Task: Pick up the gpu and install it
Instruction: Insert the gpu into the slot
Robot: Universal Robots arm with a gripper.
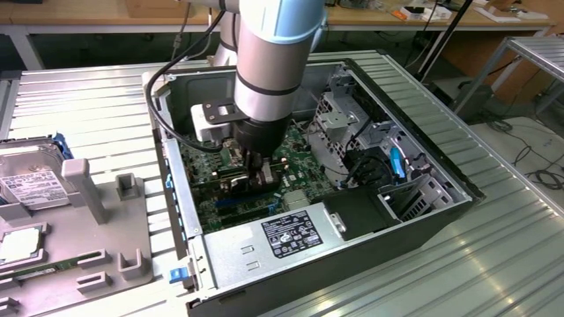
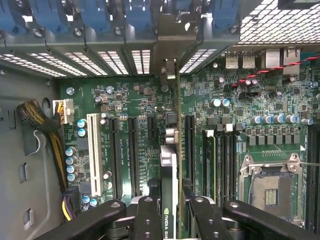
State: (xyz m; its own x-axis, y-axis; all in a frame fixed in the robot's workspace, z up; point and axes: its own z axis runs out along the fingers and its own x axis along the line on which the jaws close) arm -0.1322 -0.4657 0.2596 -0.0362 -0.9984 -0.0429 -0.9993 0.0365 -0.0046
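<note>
The gpu (image 2: 173,150) shows edge-on in the wrist view as a thin green card with a black cooler and a labelled strip near my fingers. My gripper (image 2: 170,212) is shut on it, one black finger (image 2: 147,215) on each side. The card stands upright over the green motherboard (image 2: 130,100), running towards the rear slot openings, where its silver bracket (image 2: 170,70) sits. Black expansion slots (image 2: 134,155) lie on either side of it. In the exterior view my gripper (image 1: 260,173) is low inside the open computer case (image 1: 423,165), just above the board.
A white slot (image 2: 93,150), memory slots (image 2: 220,160) and the open processor socket (image 2: 270,185) flank the card. A cable bundle (image 2: 40,120) lies along the case wall. The power supply (image 1: 282,238) and drive cage (image 1: 339,122) crowd the case. A grey tray (image 1: 97,218) holds a hard drive (image 1: 26,181).
</note>
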